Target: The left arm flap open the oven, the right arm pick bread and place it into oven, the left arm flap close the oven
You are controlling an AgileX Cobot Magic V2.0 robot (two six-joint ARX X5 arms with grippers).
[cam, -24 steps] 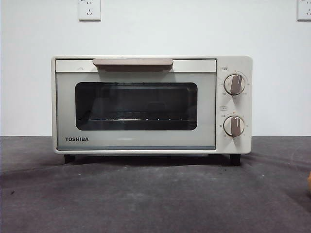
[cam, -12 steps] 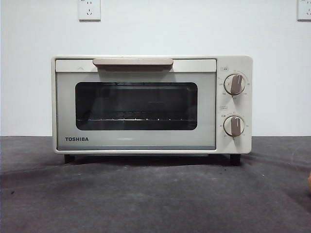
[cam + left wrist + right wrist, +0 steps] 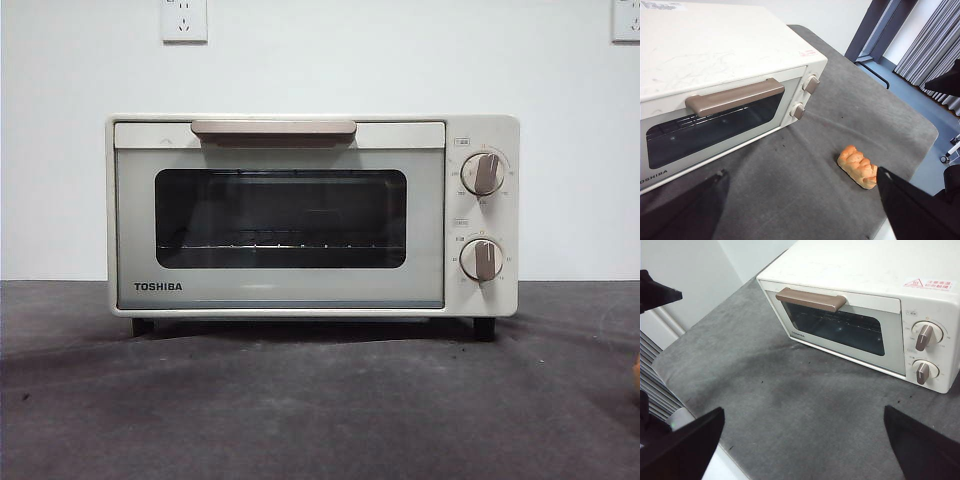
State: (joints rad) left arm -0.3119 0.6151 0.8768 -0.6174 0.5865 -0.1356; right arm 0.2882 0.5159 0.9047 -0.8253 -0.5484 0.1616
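1. From the front camera I see a cream-white TOSHIBA toaster oven [image 3: 312,215] standing square on a dark grey cloth-covered surface [image 3: 320,410] against a white wall.
2. Its door [image 3: 280,228] is shut and upright, with the beige bar handle [image 3: 273,129] along the top edge and a wire rack [image 3: 280,245] visible through the dark glass window.
3. Two knobs [image 3: 483,173] sit one above the other on the panel to the right of the door.
4. Two white wall sockets [image 3: 184,20] show at the top of the front view, one above the oven's left end and one at the far right corner.
5. My left wrist camera shows the left end effector [image 3: 805,210] hovering above the surface in front of the oven, its two black jaws spread wide apart and holding nothing.
6. The same camera shows the bread [image 3: 858,166], a small golden-orange ridged loaf, lying on the surface on the knob side of the oven and well apart from it.
7. My right wrist camera shows the right end effector [image 3: 805,450] also raised above the surface, looking down at the closed oven, jaws spread wide and empty.
8. No arm appears in the front view.
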